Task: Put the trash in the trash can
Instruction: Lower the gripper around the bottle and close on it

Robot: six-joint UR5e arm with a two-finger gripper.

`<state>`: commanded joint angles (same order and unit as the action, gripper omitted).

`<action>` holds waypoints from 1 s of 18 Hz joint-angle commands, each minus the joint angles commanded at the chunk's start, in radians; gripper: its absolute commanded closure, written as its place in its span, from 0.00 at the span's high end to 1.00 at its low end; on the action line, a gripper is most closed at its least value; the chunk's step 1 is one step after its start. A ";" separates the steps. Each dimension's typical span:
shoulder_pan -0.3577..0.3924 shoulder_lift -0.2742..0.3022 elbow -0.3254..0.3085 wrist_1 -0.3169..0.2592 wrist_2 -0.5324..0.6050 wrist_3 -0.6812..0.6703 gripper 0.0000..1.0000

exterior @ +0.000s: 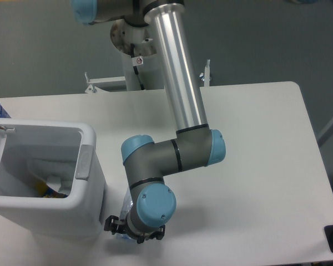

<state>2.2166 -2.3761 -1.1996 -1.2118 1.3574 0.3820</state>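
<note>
Gripper [134,233] sits low over the near end of the bottle [127,209], close to the near edge of the desk [255,166]. The wrist hides most of the bottle; only a sliver of clear plastic shows just right of the trash can [91,183]. The jaws are apart, not yet pinching.

Risks, judged from here:
- A crushed bottle is springy and slick; an end grasp could let it pivot or squirt out.
- The bottle lies near the desk edge, so a nudge could roll it off.
- The bin wall stands just beside it; lifting may snag the rim.

Something already lies inside the can.
</note>
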 joint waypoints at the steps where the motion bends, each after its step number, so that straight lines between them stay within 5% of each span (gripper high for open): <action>1: 0.000 -0.002 0.000 -0.002 0.005 0.000 1.00; 4: -0.002 0.008 -0.002 -0.002 0.003 0.002 0.93; 12: -0.008 0.028 0.002 -0.002 0.005 0.000 0.37; 18: -0.005 0.055 0.003 0.000 -0.003 0.003 0.31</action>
<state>2.2120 -2.3210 -1.1965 -1.2118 1.3545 0.3850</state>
